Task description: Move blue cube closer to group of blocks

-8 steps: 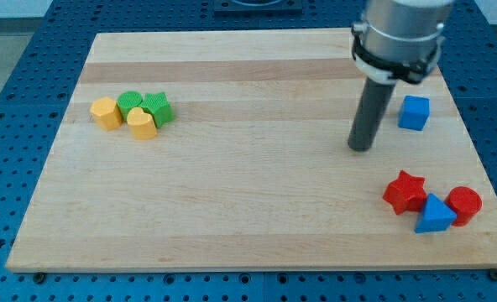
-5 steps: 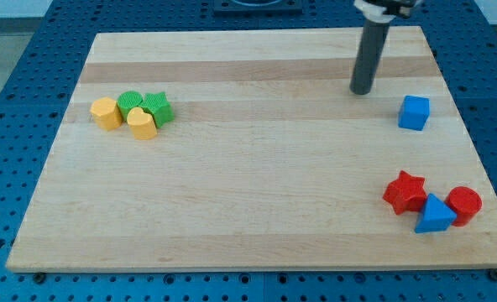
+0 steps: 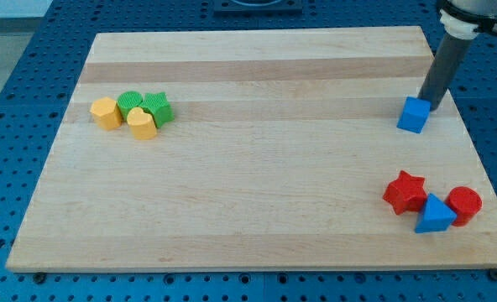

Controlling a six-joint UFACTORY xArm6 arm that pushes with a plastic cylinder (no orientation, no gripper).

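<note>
Risk: my tip (image 3: 431, 106), a bare rod gripping nothing, touches blue cube (image 3: 413, 115) off-centre; pushing could spin it aside.

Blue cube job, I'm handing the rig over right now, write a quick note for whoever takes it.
My tip sits at the blue cube's upper right corner, touching or nearly so; contact can't be confirmed.
The blue cube is near the view's right edge of the board.
One group is below it: red star, blue triangle, red cylinder.
Another is far to the view's left: yellow hexagon, yellow heart, green cylinder, green star.
Done: tip set behind the cube.
Left: the push toward a group.
</note>
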